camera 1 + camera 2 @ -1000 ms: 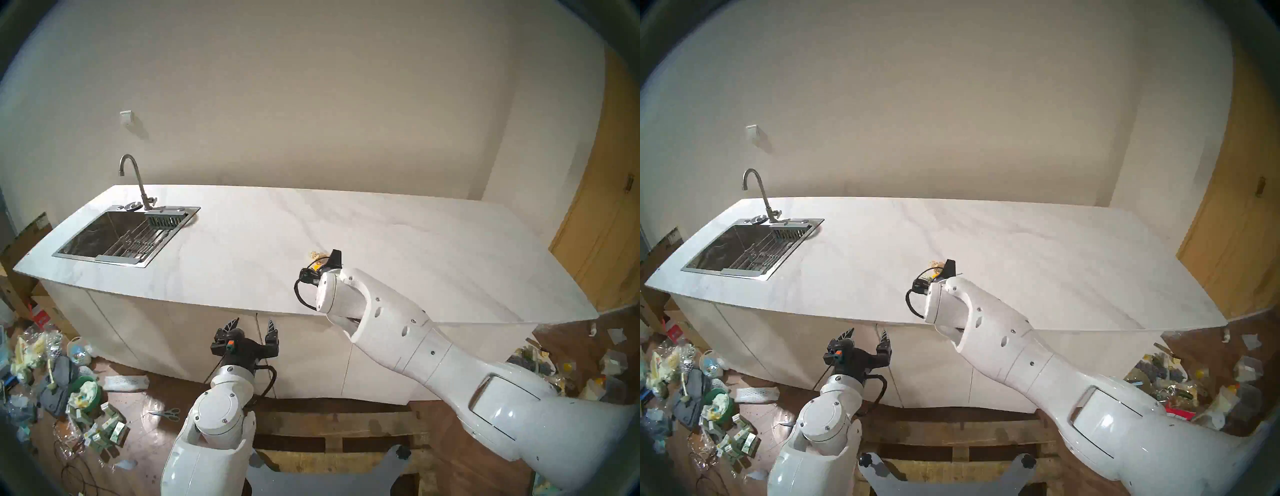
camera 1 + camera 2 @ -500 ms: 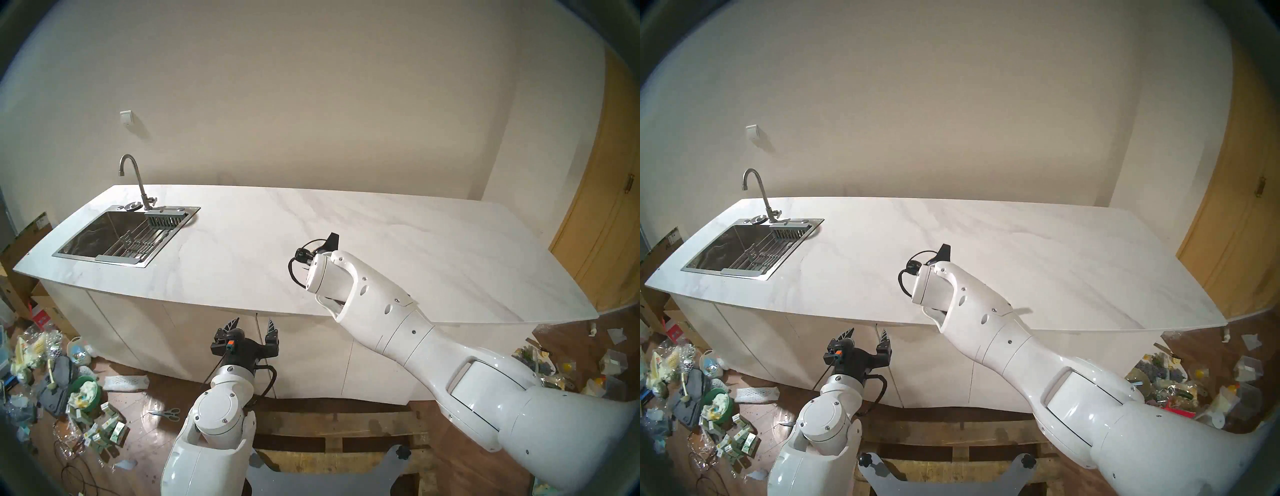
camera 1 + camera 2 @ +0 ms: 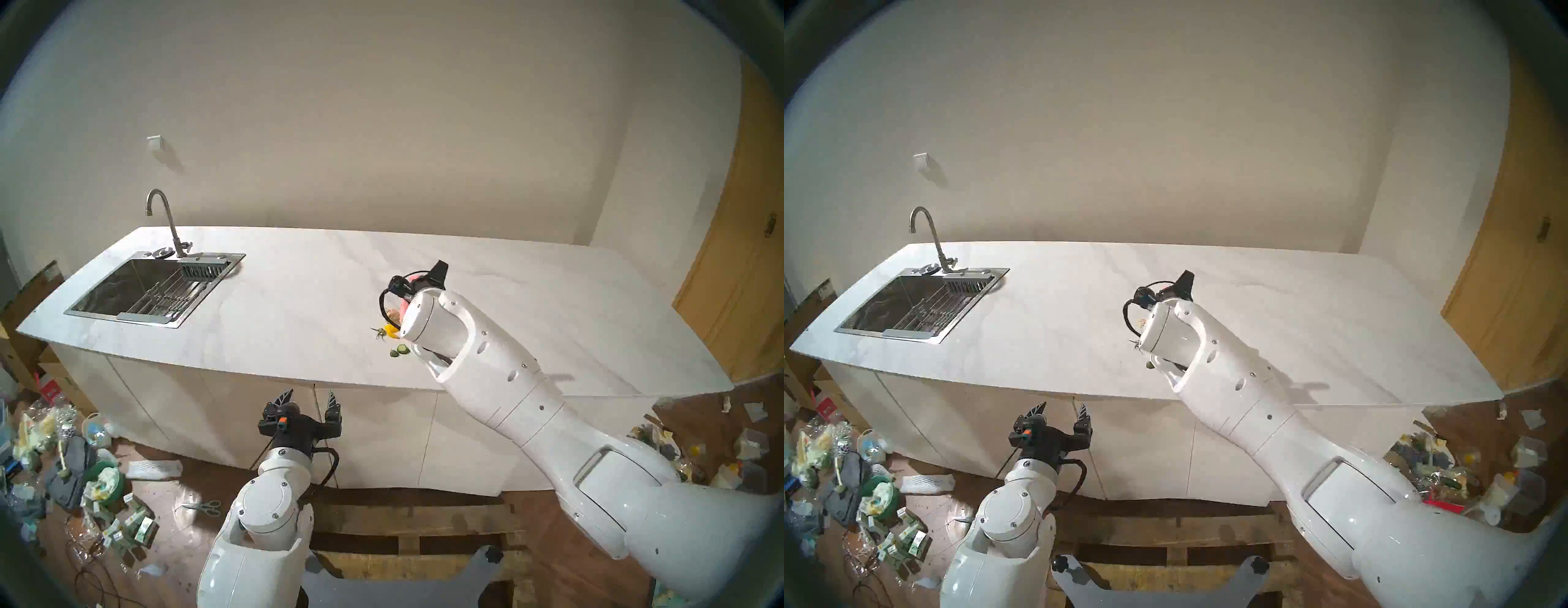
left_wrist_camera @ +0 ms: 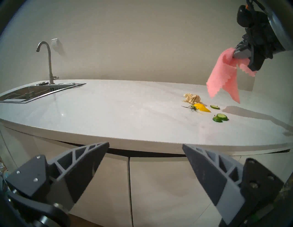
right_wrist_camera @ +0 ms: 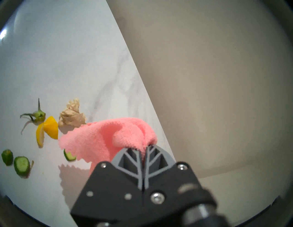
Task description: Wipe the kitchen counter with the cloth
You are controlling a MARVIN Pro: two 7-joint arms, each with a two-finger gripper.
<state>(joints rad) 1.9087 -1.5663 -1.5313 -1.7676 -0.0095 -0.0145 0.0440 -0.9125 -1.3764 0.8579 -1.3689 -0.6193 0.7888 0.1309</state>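
White marble-look kitchen counter [image 4: 111, 114] along a beige wall, steel sink [image 3: 140, 293] and faucet [image 4: 47, 60] at far left. Right gripper [image 5: 145, 148] hangs above the counter's right half, jaws pinched on the pink cloth [image 4: 223, 79], which dangles clear of the surface over a beige wad [image 4: 191, 98], yellow pepper scrap [image 4: 202, 107] and cucumber slices [image 4: 220, 117]. Left gripper [image 4: 145, 146] sits level before the near cabinet fronts, jaws wide, empty.

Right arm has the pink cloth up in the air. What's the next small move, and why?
Probably lower the right gripper until the cloth touches the counter beside the scraps. It hangs clear above the slab, while the cucumber slices and beige wad lie unswept.
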